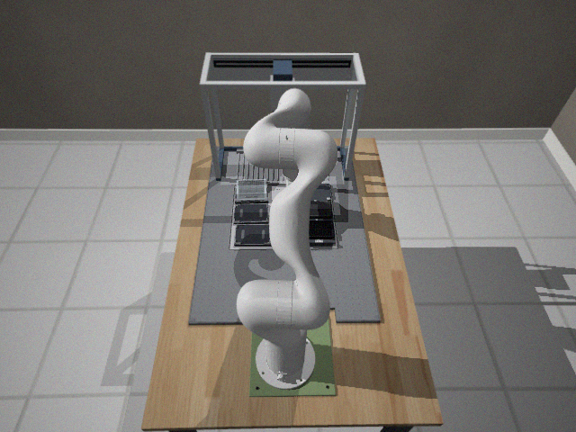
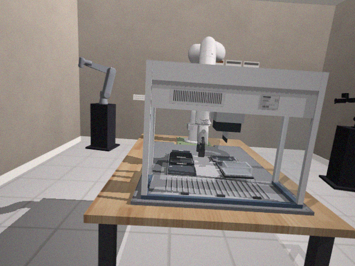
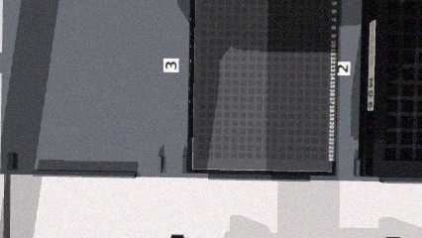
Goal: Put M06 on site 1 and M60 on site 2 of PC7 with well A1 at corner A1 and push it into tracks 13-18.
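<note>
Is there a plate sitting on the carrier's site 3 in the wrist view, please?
No, the area by the 3 label is bare grey carrier surface, while the fine-welled plate lies beside the 2 label.

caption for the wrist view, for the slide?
Wrist view: open gripper above carrier PC7; a fine-welled plate fills site 2, a dark plate lies beyond, site 3 bare.
</note>
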Available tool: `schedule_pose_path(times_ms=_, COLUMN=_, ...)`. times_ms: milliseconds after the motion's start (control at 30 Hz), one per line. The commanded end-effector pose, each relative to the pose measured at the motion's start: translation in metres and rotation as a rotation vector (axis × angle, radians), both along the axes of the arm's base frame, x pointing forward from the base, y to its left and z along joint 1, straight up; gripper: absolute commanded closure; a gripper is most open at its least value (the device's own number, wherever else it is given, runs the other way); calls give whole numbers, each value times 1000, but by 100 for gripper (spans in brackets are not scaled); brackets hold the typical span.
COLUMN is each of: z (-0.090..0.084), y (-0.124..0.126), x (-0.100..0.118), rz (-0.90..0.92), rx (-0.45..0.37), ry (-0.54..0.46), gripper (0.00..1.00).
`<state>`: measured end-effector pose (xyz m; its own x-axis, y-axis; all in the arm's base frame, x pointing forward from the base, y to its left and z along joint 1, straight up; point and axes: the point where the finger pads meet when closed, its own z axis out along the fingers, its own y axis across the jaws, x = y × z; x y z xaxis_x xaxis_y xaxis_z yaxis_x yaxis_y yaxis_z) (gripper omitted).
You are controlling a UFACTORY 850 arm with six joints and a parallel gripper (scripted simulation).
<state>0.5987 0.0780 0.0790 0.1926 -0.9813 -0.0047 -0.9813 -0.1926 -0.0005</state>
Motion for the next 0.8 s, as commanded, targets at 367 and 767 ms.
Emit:
schedule_pose_path(times_ms=367, z=-23, y=0, x=1, rz=0, rx=0, ry=-2, gripper=0)
schedule_pose_path(times_ms=767, z=-36, y=0, x=1, rz=0, rx=0, ry=-2, gripper=0)
